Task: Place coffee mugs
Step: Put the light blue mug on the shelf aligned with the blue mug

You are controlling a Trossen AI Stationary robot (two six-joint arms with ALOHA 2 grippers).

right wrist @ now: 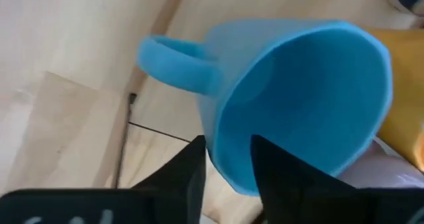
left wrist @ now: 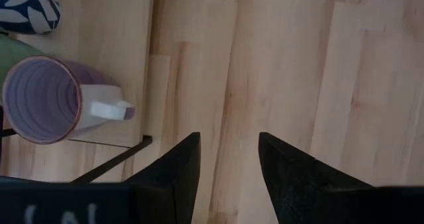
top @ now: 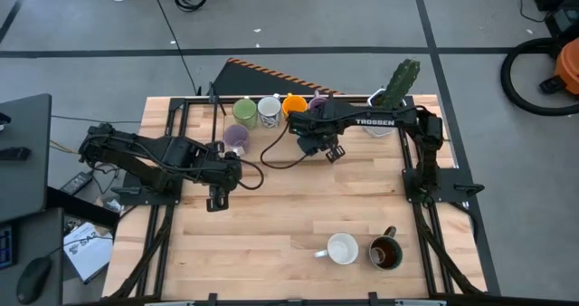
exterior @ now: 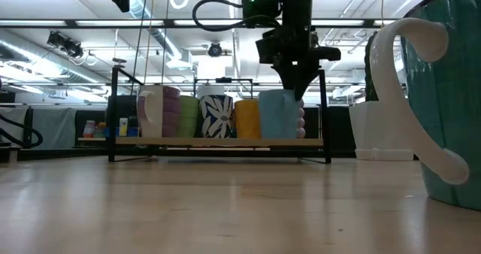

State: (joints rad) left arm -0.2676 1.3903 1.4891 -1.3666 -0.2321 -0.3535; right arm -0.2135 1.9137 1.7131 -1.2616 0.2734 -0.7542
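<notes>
Blue mug [right wrist: 301,98] sits on the rack [exterior: 218,142] at the table's twelve o'clock edge, beside the orange mug [top: 294,103]. Its rim lies between the right gripper [right wrist: 226,159] fingers, which straddle the wall with a narrow gap; whether they pinch it I cannot tell. That arm reaches across toward nine o'clock, pointing down. Left gripper [left wrist: 228,161], parted and empty, hovers over bare wood beside the lavender mug [left wrist: 46,98].

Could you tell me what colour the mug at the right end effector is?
Light blue mug, clearest in the right wrist view.
</notes>
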